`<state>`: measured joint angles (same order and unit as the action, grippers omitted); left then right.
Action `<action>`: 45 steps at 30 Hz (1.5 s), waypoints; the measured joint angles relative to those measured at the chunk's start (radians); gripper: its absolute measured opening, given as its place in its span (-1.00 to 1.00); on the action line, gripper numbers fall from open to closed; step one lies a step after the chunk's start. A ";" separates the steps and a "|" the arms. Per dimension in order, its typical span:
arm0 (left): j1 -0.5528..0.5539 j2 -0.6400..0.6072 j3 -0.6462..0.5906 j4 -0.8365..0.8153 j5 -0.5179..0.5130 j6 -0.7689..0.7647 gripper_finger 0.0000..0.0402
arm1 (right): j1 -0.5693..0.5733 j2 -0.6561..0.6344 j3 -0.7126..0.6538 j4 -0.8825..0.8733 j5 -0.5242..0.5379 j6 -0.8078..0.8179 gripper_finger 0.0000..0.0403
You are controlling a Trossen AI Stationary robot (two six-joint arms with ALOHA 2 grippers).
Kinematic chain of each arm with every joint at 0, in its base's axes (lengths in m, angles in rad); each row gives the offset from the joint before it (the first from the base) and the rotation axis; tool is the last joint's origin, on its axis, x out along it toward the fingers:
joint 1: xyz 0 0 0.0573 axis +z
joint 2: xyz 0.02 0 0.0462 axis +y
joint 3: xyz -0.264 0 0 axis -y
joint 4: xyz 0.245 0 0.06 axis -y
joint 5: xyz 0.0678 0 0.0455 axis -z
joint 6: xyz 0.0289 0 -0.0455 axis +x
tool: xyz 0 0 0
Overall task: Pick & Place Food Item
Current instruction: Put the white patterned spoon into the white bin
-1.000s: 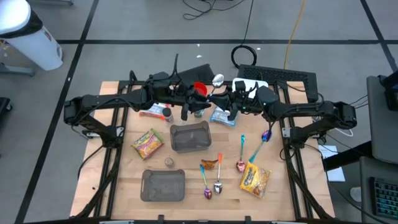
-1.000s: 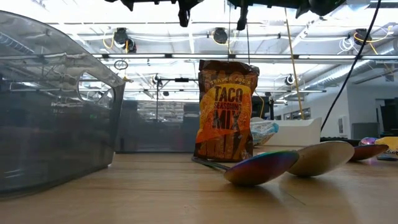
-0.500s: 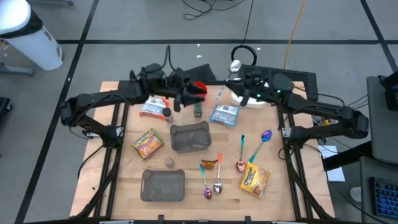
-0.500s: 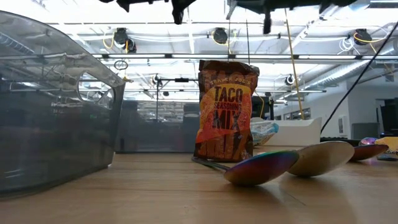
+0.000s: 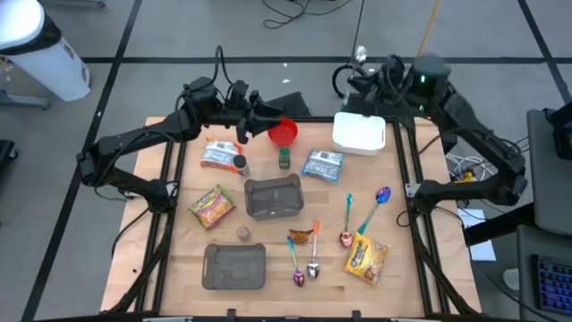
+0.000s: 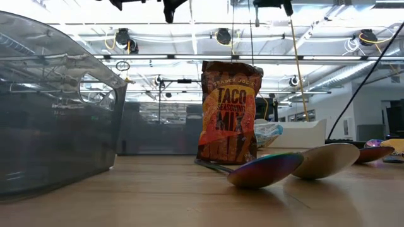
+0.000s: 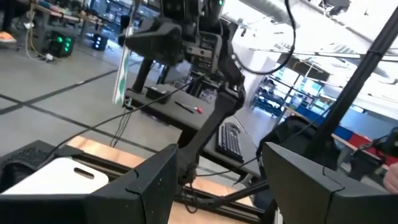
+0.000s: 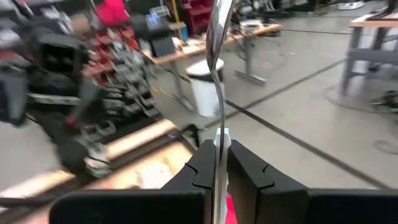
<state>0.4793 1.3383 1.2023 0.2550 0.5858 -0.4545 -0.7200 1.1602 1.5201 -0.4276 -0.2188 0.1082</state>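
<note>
Spoon held high at the far right, food packets all on the table.

We read the taco packet (image 6: 230, 112) as a likely food item: crinkled foil pouch, upright mid-table beside the glossy spoons (image 5: 315, 266). Our right gripper (image 8: 216, 163) is raised beyond the white tub (image 5: 359, 133), jaws clamped on a thin, polished metal spoon (image 8: 217, 56); gripped partway up the slim handle, it may pivot or slip. Our left gripper (image 7: 217, 180) hangs over the far left by the red funnel (image 5: 282, 132), jaws apart and empty. The clear bin (image 5: 273, 197) is smooth, rigid plastic.
</note>
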 joint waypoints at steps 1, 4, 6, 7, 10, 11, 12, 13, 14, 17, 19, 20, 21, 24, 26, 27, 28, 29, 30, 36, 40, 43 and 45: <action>0.000 0.000 0.000 -0.001 0.000 0.000 0.20 | -0.017 0.024 0.042 -0.044 -0.004 -0.037 -0.95; -0.005 0.000 0.000 -0.022 0.001 0.000 0.20 | -0.070 0.109 0.156 -0.178 -0.026 -0.132 -0.95; -0.010 0.000 0.000 -0.042 0.001 0.000 0.20 | -0.094 0.168 0.217 -0.258 -0.026 -0.183 -0.95; -0.010 0.000 0.000 -0.049 0.001 0.000 0.20 | -0.105 0.198 0.245 -0.297 -0.026 -0.211 -0.95; -0.010 0.000 0.000 -0.054 0.026 -0.010 0.20 | -0.135 0.287 0.312 -0.418 -0.025 -0.293 -0.95; -0.010 0.000 0.000 -0.053 0.037 -0.020 0.20 | -0.142 0.317 0.331 -0.459 -0.023 -0.317 -0.95; -0.010 0.000 0.000 -0.053 0.045 -0.028 0.20 | -0.146 0.348 0.349 -0.498 -0.022 -0.340 -0.95; -0.010 0.000 0.000 -0.053 0.051 -0.031 0.20 | -0.150 0.378 0.365 -0.539 -0.020 -0.363 -0.95; -0.010 0.000 0.000 -0.054 0.055 -0.031 0.20 | -0.152 0.405 0.376 -0.579 -0.019 -0.384 -0.95; -0.010 0.000 0.000 -0.057 0.070 -0.034 0.20 | -0.157 0.472 0.385 -0.667 -0.017 -0.442 -0.95; -0.010 0.000 0.000 -0.063 0.072 -0.038 0.20 | -0.156 0.511 0.385 -0.721 0.011 -0.472 -0.95; -0.010 0.000 0.000 -0.068 0.072 -0.039 0.20 | -0.154 0.529 0.385 -0.742 0.038 -0.485 -0.95; -0.010 0.000 0.000 -0.074 0.072 -0.039 0.20 | -0.152 0.545 0.385 -0.761 0.069 -0.502 -0.95; -0.010 0.000 0.000 -0.082 0.072 -0.039 0.20 | -0.141 0.590 0.385 -0.814 0.150 -0.544 -0.95; -0.010 0.000 0.000 -0.089 0.072 -0.039 0.20 | -0.141 0.616 0.385 -0.845 0.173 -0.561 -0.95; -0.010 0.000 0.000 -0.093 0.072 -0.039 0.20 | -0.141 0.628 0.385 -0.860 0.178 -0.566 -0.95; -0.010 0.000 0.000 -0.098 0.072 -0.039 0.20 | -0.141 0.640 0.385 -0.870 0.188 -0.567 -0.95; -0.010 0.000 0.000 -0.104 0.072 -0.039 0.20 | -0.141 0.651 0.385 -0.879 0.193 -0.567 -0.95; -0.010 0.000 0.000 -0.105 0.072 -0.040 0.20 | -0.141 0.661 0.385 -0.892 0.192 -0.567 -0.95; -0.010 0.000 0.000 -0.111 0.094 -0.042 0.20 | -0.142 0.683 0.328 -0.891 0.226 -0.598 -0.95; -0.010 0.000 0.000 -0.111 0.095 -0.042 0.20 | -0.142 0.685 0.236 -0.874 0.272 -0.600 -0.95; -0.010 0.000 0.000 -0.111 0.095 -0.042 0.20 | -0.145 0.682 0.159 -0.849 0.271 -0.591 -0.95; -0.010 0.000 0.000 -0.112 0.095 -0.041 0.20 | -0.145 0.678 0.109 -0.820 0.271 -0.588 -0.95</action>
<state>0.4690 1.3380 1.2022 0.1431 0.6804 -0.4959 -0.8646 1.8381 1.6296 -1.2477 0.0525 -0.4797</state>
